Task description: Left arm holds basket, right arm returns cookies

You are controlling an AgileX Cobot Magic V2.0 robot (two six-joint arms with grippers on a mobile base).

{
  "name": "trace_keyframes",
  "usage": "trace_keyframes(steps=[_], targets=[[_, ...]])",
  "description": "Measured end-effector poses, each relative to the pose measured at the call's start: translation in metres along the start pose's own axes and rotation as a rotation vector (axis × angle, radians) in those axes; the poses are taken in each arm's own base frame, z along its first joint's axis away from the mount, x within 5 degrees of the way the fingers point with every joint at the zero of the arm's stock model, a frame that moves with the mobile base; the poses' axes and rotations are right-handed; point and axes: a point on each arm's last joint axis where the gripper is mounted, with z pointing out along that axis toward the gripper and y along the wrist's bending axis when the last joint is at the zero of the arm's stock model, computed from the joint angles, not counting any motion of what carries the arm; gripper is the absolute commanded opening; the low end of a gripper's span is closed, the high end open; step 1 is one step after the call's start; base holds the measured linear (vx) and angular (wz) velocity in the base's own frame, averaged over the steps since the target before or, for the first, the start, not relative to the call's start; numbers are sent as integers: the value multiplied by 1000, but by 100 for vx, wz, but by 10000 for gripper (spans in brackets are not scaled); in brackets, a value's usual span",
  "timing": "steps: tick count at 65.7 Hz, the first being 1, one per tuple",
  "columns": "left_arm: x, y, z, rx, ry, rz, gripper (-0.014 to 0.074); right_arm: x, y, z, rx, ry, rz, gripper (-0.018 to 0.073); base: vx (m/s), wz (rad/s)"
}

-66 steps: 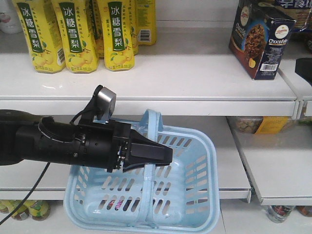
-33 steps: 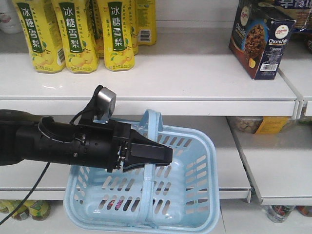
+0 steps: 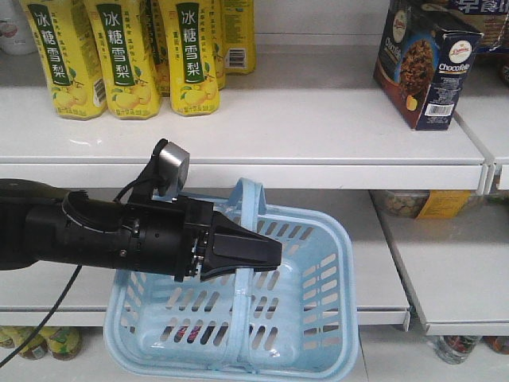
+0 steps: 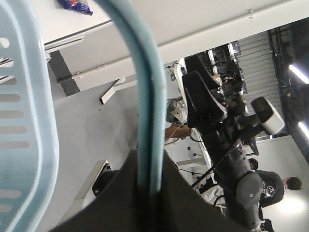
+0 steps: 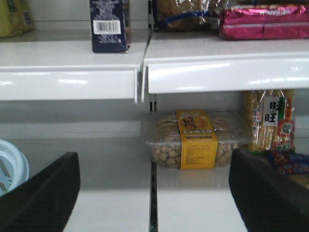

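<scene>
In the front view my left gripper (image 3: 266, 253) is shut on the hoop handle (image 3: 245, 199) of the light blue basket (image 3: 318, 318), which hangs in front of the middle shelf. The left wrist view shows the same handle (image 4: 149, 87) pinched between the dark jaws of that gripper (image 4: 149, 166), with the basket's slotted wall (image 4: 24, 121) to the left. The cookies box (image 3: 425, 64) stands upright on the upper shelf at the right. In the right wrist view my right gripper (image 5: 152, 193) is open and empty, below the cookies (image 5: 109, 24). The right arm is out of the front view.
Yellow drink bottles (image 3: 127, 56) line the upper shelf at the left. A clear tub of snacks with a yellow label (image 5: 195, 140) sits on the middle shelf ahead of the right gripper. Pink packets (image 5: 260, 21) lie right of the cookies. A basket corner (image 5: 9, 164) shows at left.
A dark shape at the right edge of the front view, seen a second ago, has gone from view. The left arm and basket have not moved.
</scene>
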Motion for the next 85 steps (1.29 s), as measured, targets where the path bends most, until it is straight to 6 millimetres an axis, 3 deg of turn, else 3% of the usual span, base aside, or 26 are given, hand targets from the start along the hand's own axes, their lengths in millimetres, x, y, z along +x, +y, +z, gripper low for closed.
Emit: trace_keyframes(steps=[15, 24, 32, 43, 85], targets=[[0, 0, 0, 0, 0, 0, -6, 14, -6, 3, 52, -32, 108, 564, 0, 0], [0, 0, 0, 0, 0, 0, -6, 14, -5, 3, 40, -35, 84, 473, 0, 0], [0, 0, 0, 0, 0, 0, -6, 15, -2, 3, -2, -15, 7, 307, 0, 0], [0, 0, 0, 1, -1, 0, -6, 17, 2, 3, -48, 4, -36, -12, 0, 0], [0, 0, 0, 1, -1, 0, -6, 19, 6, 3, -95, 23, -43, -11, 0, 0]])
